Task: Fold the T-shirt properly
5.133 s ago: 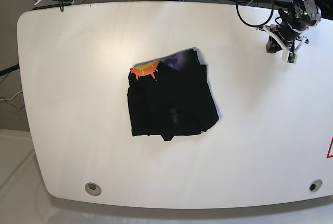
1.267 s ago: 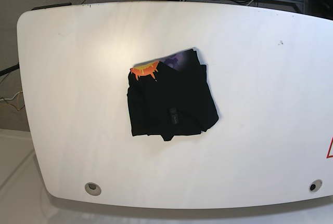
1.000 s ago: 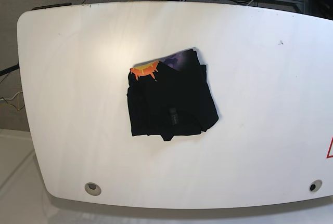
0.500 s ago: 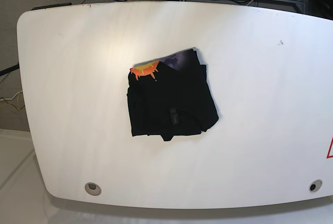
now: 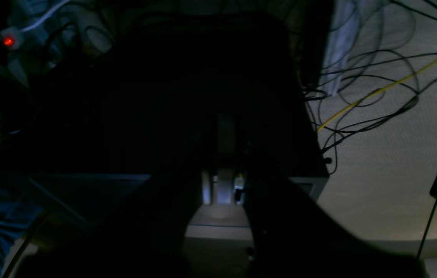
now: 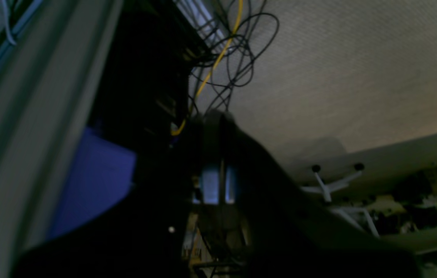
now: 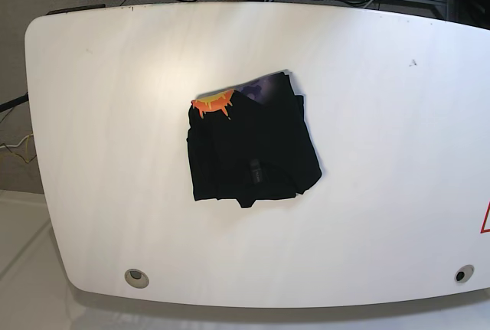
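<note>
White table (image 7: 398,192) carries the T-shirt (image 7: 253,150), a compact black bundle just far of centre, orange jagged print at its far-left corner, purplish patch showing along the far edge. Both arms are parked beyond the far edge. Left gripper (image 5: 222,189) closed, empty; right gripper (image 6: 218,185) closed, empty. Judgement: fold looks finished; best to stay clear, or only square the uneven near edge.
</note>
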`<move>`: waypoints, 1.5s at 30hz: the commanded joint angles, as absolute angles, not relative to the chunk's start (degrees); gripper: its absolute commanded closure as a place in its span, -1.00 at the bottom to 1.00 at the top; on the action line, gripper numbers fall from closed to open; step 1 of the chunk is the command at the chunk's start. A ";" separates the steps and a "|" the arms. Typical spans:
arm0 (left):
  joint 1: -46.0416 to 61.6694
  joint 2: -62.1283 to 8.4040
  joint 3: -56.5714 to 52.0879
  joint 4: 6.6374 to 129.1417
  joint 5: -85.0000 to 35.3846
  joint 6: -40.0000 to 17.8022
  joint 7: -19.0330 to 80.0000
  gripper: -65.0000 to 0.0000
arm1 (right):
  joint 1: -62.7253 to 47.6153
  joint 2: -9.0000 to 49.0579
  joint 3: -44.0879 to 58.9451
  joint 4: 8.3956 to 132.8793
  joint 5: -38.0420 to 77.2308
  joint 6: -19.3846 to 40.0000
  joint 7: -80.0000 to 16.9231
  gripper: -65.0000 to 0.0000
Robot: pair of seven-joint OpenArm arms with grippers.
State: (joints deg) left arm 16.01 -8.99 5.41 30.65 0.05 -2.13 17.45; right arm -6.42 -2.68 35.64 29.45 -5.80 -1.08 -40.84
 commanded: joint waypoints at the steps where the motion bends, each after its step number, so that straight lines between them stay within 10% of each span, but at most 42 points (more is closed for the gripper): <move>1: 15.69 -8.66 5.41 30.73 0.13 -2.07 17.10 1.00 | -6.46 -2.68 35.65 27.82 -5.93 -1.01 -39.43 1.00; 45: 11.03 -7.96 5.41 17.36 0.22 -2.07 5.32 1.00 | -4.88 -3.21 35.65 14.46 -6.02 -1.01 -25.98 1.00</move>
State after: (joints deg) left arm 11.31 -7.75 5.41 17.28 0.05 -2.17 5.28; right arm -4.67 -3.22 35.62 14.31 -5.80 -1.06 -25.65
